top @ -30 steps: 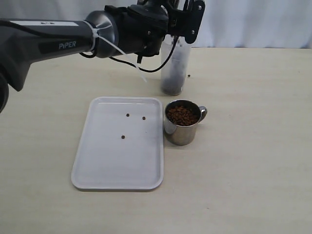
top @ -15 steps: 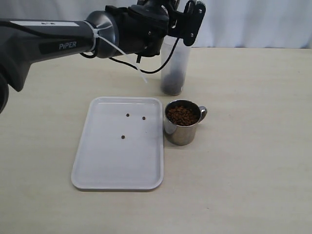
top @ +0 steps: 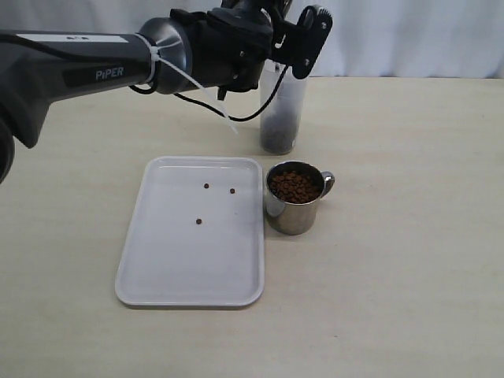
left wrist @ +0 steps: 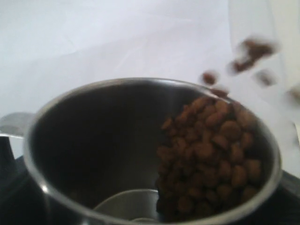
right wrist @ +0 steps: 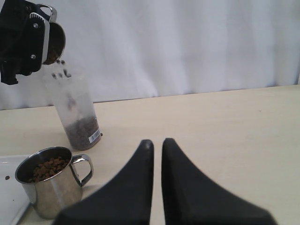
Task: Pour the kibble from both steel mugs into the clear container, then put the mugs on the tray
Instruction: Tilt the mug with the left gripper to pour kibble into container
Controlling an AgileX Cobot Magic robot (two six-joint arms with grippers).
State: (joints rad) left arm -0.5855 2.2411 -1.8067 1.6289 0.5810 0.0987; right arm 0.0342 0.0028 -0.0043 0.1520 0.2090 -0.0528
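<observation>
Left hand [top: 293, 35] grips a steel mug [left wrist: 93, 150], tipped near-horizontal I think. Its mouth is over the clear container [top: 281, 110] and kibble [left wrist: 211, 150] is falling. Right hand [right wrist: 157, 143] is closed, empty.

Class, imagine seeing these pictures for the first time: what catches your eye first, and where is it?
The left gripper tips a shiny stainless-steel mug above the tall clear plastic container, small dark-brown kibble pellets spilling out. A second steel mug, full, stands beside the flat white rectangular tray, which holds three stray pellets.
</observation>
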